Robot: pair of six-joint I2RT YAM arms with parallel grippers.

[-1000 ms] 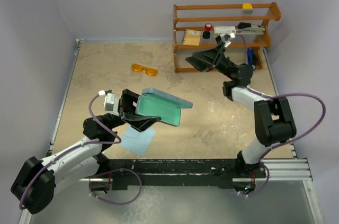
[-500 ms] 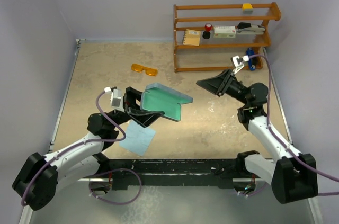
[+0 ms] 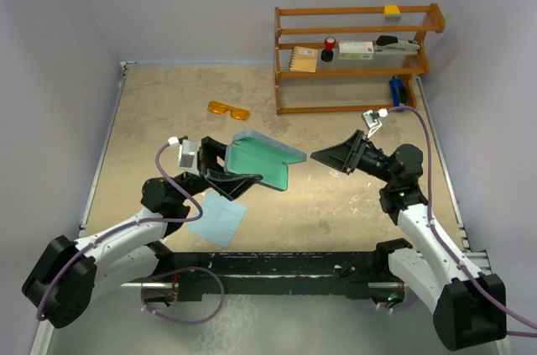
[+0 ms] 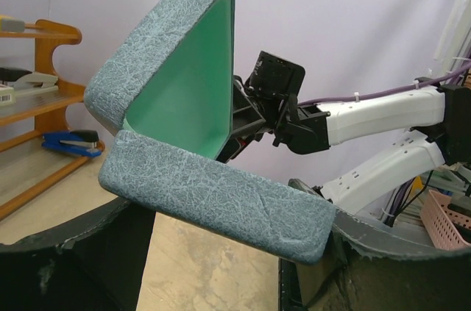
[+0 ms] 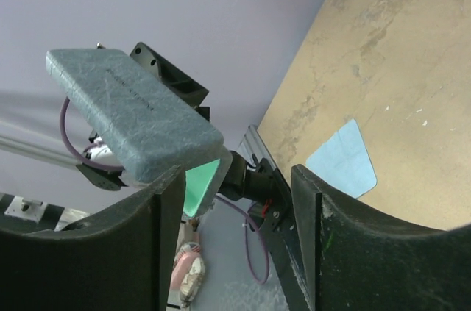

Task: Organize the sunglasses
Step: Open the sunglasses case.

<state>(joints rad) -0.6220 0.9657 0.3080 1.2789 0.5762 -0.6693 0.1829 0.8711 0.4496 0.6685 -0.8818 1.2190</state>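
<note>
Left claw holds the open blue-grey, teal-lined case aloft, probably ready for the small amber sunglasses; right claw is wide, empty.

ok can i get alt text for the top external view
The left gripper holds an open blue-grey case with a teal interior above a tan table, while the right gripper, open and empty, points toward it. Orange sunglasses lie farther back; a light blue cloth lies near the arms.
</note>
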